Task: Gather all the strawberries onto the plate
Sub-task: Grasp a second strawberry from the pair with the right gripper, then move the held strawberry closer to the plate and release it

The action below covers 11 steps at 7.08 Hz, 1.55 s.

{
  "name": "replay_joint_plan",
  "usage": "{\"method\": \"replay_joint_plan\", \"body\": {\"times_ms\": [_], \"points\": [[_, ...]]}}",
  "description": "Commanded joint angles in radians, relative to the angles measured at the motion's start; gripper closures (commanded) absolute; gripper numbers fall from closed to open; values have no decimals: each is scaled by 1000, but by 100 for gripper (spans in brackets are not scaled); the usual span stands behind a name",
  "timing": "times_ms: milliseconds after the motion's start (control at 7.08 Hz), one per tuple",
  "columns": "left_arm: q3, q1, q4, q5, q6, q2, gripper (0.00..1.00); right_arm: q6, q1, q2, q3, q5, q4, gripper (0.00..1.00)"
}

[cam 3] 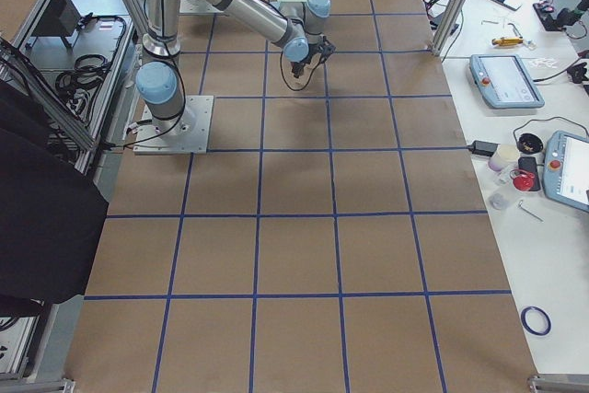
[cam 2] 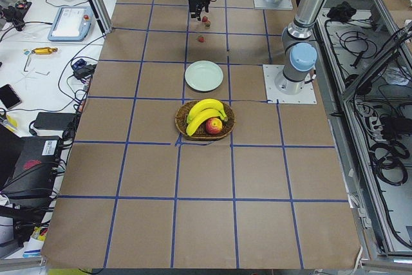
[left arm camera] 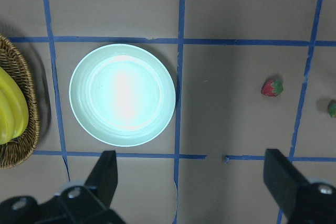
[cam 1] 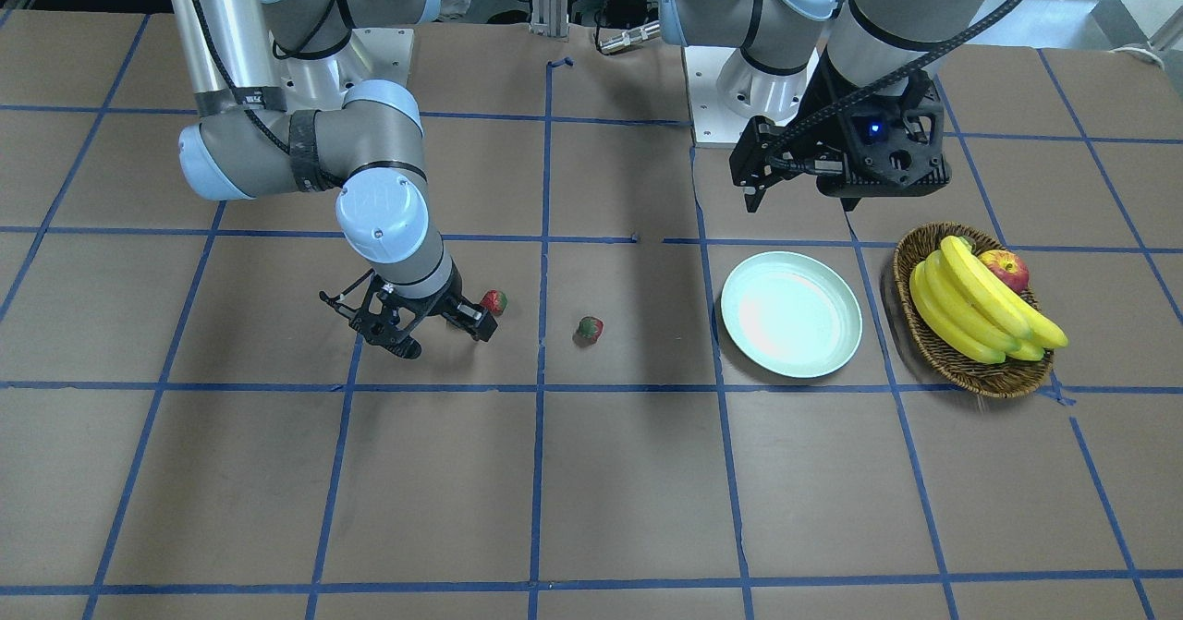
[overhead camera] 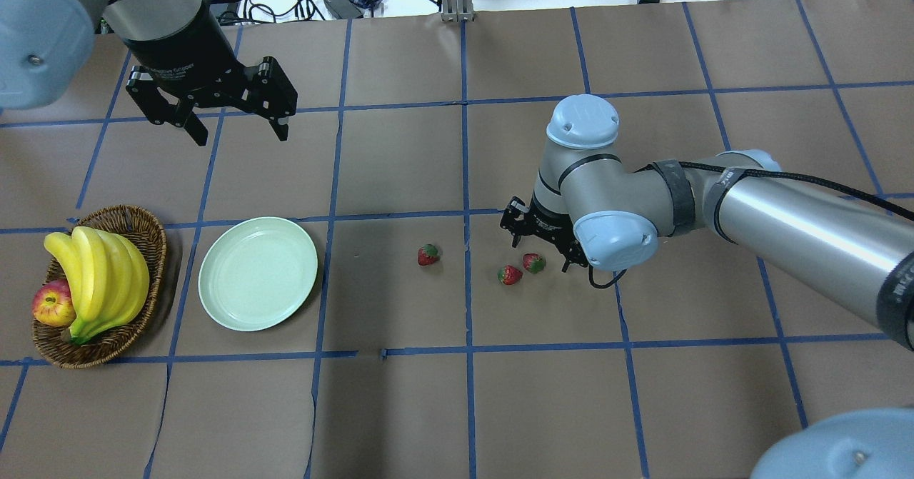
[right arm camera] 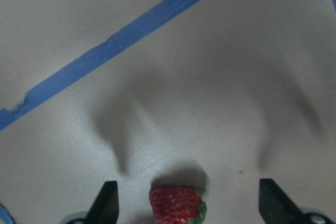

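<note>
Right claw (right arm camera: pixel 187 184) gapes wide astride one strawberry (right arm camera: pixel 176 204) — not touching it — left claw (overhead camera: pixel 241 136) wide, empty.

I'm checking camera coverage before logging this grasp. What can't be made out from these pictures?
- Front view: two strawberries show; the right gripper hides the third.
- Right wrist view: the lower edge cuts off the strawberry; whether the gripper touches it is unclear.
- Overhead view: bananas cover part of the apple.

Brown table (overhead camera: pixel 400 415), blue tape grid (overhead camera: pixel 465 158), apparently white side benches (cam 3: pixel 552 255)
</note>
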<state>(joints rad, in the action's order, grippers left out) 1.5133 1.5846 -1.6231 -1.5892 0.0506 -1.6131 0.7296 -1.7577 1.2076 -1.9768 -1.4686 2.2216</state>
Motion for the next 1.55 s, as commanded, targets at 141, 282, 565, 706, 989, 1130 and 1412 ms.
{"method": "replay_joint_plan", "body": {"times_ms": [141, 282, 565, 706, 989, 1130, 1412], "points": [[2, 0, 14, 0, 0, 1, 0, -6, -3, 1, -39, 7, 15, 28], [2, 0, 14, 0, 0, 1, 0, -6, -5, 6, -40, 7, 21, 37], [2, 0, 14, 0, 0, -1, 0, -13, -5, 7, -39, 17, 21, 72], [2, 0, 14, 0, 0, -1, 0, -16, -5, 7, -36, 20, 21, 90], [2, 0, 14, 0, 0, 1, 0, -30, -5, 10, -30, 19, 21, 100], [2, 0, 14, 0, 0, -1, 0, -39, -5, 13, 4, 17, 12, 100], [2, 0, 14, 0, 0, -1, 0, -74, -28, 15, 125, 19, -28, 100]]}}
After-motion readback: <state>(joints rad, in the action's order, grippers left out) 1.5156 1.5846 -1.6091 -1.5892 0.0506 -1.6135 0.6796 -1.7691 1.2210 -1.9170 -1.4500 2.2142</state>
